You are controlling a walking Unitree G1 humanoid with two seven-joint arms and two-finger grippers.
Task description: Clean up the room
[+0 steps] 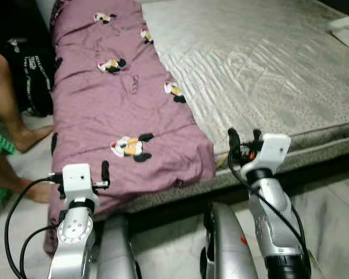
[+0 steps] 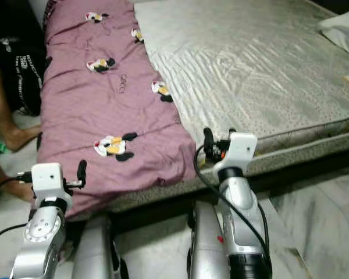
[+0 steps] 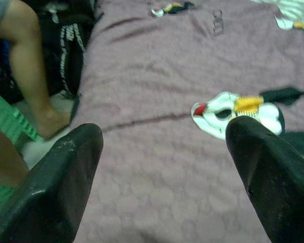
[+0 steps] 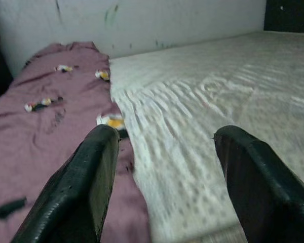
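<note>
The mauve cartoon-print quilt [image 1: 119, 99] lay along the mattress's [image 1: 262, 64] left side. Both tools, left [image 3: 164, 177] and right [image 4: 164, 172], hovered at the mattress's near edge, fingers spread wide, holding nothing.

The bed [image 1: 314, 136] is carrying a pale grey mattress [image 1: 262, 70] that is filling the middle and the 3 o'clock side. A mauve quilt [image 1: 119, 110] with cartoon patches is lying along its 9 o'clock side and hanging over the near edge. A white pillow [image 2: 343, 29] is lying at 2 o'clock.
</note>
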